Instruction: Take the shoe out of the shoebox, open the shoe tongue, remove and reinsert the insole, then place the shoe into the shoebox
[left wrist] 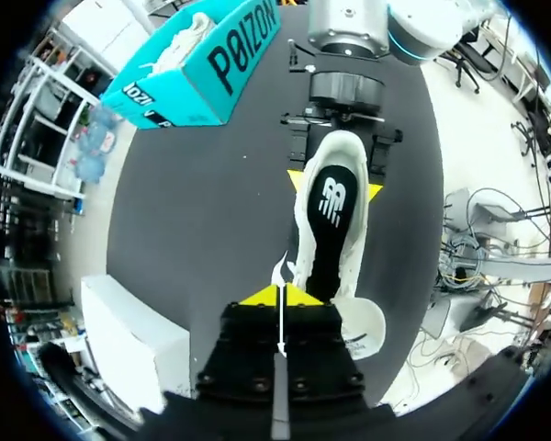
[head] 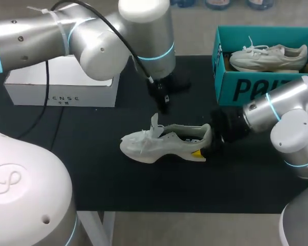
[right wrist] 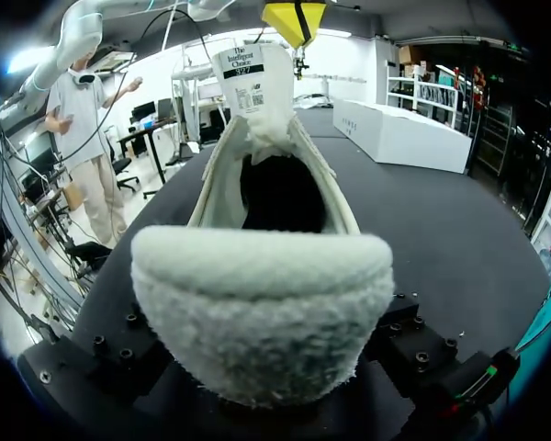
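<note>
A white shoe (head: 154, 146) stands on its sole on the black table (head: 92, 169), toe toward my left. My right gripper (head: 203, 148) is shut on the shoe's heel (right wrist: 262, 312), one yellow tip on each side of it (left wrist: 337, 184). My left gripper (head: 163, 105) hangs above the shoe's middle, clear of the top of the tongue (right wrist: 255, 87), which stands upright. Its yellow tips (left wrist: 280, 296) are close together. The dark insole (left wrist: 329, 211) lies inside the shoe. The teal shoebox (head: 246, 87) stands at the back right.
A second white shoe (head: 269, 56) lies inside the teal shoebox (left wrist: 202, 64). A white closed box (head: 61, 84) sits at the back left, behind my left arm. Bare black table lies in front of the shoe and to its left.
</note>
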Robot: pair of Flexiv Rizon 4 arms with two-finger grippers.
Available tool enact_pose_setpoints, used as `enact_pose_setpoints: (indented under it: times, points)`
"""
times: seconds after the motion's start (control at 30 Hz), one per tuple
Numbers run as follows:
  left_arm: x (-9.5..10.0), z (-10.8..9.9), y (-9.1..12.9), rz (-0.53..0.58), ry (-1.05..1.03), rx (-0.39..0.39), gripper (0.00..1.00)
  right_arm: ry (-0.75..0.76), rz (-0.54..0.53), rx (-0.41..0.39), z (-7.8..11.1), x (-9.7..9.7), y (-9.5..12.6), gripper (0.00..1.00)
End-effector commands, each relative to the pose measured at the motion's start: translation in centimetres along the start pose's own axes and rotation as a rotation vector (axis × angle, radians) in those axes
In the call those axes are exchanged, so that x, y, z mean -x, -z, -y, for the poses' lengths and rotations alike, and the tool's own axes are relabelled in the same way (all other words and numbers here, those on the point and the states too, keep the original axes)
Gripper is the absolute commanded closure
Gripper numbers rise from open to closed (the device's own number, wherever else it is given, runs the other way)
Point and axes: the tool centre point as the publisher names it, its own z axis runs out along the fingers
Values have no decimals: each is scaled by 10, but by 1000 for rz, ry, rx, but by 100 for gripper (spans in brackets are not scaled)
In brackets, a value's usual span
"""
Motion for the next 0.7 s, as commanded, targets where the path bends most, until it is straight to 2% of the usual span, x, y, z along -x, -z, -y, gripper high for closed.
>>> enact_pose_setpoints:
  times: [0.03,0.23,0.4,0.6,0.67,0.7]
  points:
    - [-1,20,-15,29,-528,-54,100,-1,1,-1,5,2,-4,100]
    - [-13,29,-32,9,-469,-93,100,-1,1,-1,5,2,-4,100]
    - [-24,33,-37,15,-399,-114,100,-1,1,-1,5,2,-4,100]
    - [-31,38,-39,11,-352,-107,100,-1,1,-1,5,2,-4,100]
    - [-33,39,-38,-26,-301,-89,100,-1,1,-1,5,2,-4,100]
    - [-32,39,-37,-80,-275,-43,100,-1,1,-1,5,2,-4,100]
